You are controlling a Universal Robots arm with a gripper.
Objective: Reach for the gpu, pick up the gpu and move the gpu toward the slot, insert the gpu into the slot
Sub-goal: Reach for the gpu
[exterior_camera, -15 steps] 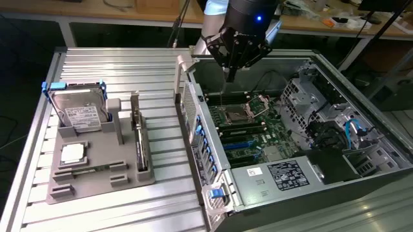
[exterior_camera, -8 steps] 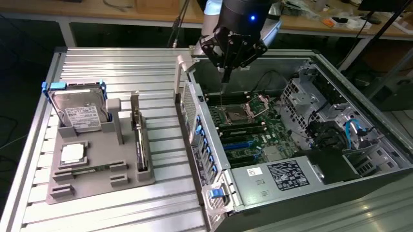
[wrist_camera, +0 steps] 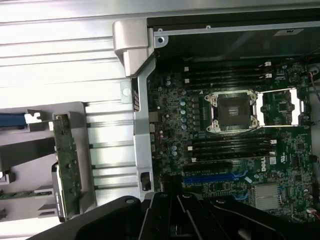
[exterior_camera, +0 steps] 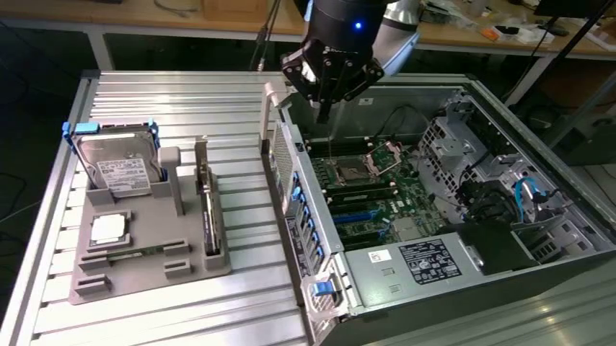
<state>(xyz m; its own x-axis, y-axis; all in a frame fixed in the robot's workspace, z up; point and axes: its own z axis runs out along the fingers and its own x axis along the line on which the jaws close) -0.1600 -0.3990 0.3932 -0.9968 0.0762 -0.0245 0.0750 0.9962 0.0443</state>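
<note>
Clenched gripper over the case, gpu parked outside it.

We see the gripper (exterior_camera: 324, 108) pinched closed on nothing, hovering above the open computer case (exterior_camera: 288, 166), over its perforated side wall. The gpu (exterior_camera: 205, 209) stands on edge in a grey holder (exterior_camera: 144, 268) just outside that wall. The blue slot (exterior_camera: 361, 216) lies inside the case, on the green motherboard (exterior_camera: 416, 189).
</note>
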